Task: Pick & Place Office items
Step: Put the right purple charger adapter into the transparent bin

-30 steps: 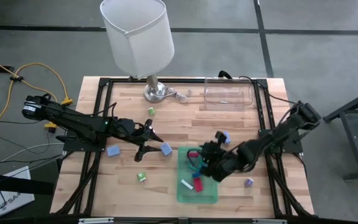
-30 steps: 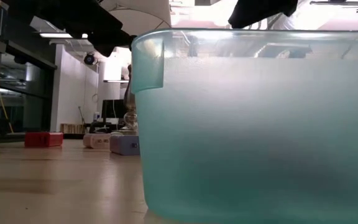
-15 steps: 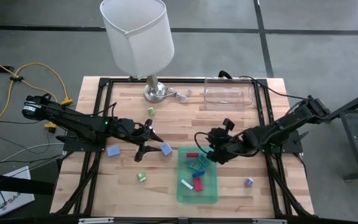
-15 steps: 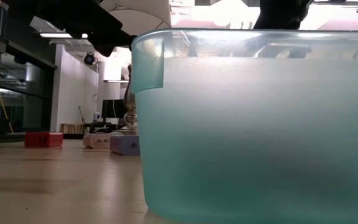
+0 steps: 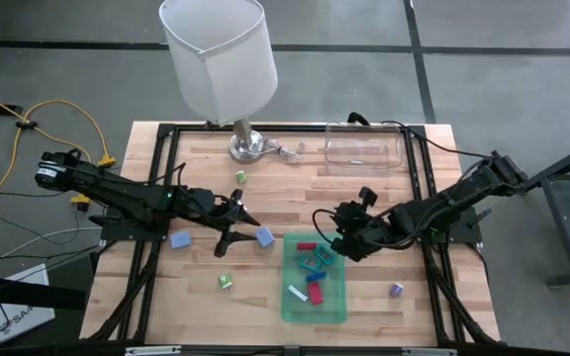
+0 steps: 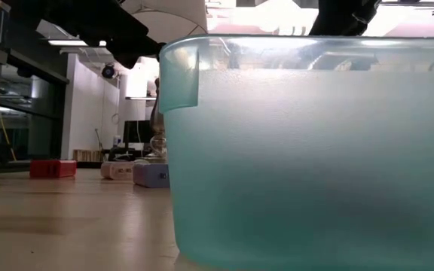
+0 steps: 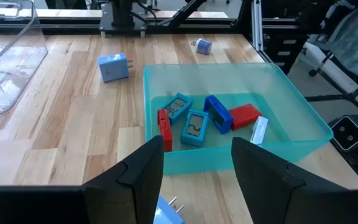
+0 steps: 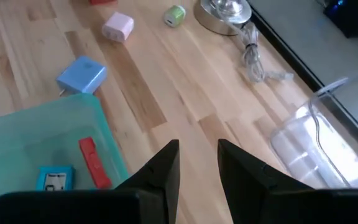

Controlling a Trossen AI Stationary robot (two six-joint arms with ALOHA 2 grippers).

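The green translucent tray (image 5: 287, 297) lies at the table's near middle. It holds several small pieces: red, teal, blue and one white (image 7: 194, 121). My left gripper (image 5: 235, 229) hangs open left of the tray, with a blue plug block (image 5: 264, 236) just beyond its fingertips (image 7: 166, 208), untouched. My right gripper (image 5: 342, 240) is open and empty above the tray's far right corner (image 8: 197, 165). Loose on the table are a green piece (image 5: 239, 176), a second green piece (image 5: 226, 282), a lavender block (image 5: 179, 239), a purple piece (image 5: 396, 290) and another blue block (image 7: 112, 66).
A lamp with a white shade (image 5: 216, 59) stands on its metal base (image 5: 248, 146) at the far edge. The clear plastic container (image 5: 364, 148) sits at the far right. In the low view the tray wall (image 6: 307, 150) fills the right, with red and pink blocks (image 6: 51, 168) behind.
My right gripper has drawn back over the tray toward the table's far right. It now hangs over the tray's far right corner. The pieces in the tray that it covered now show.
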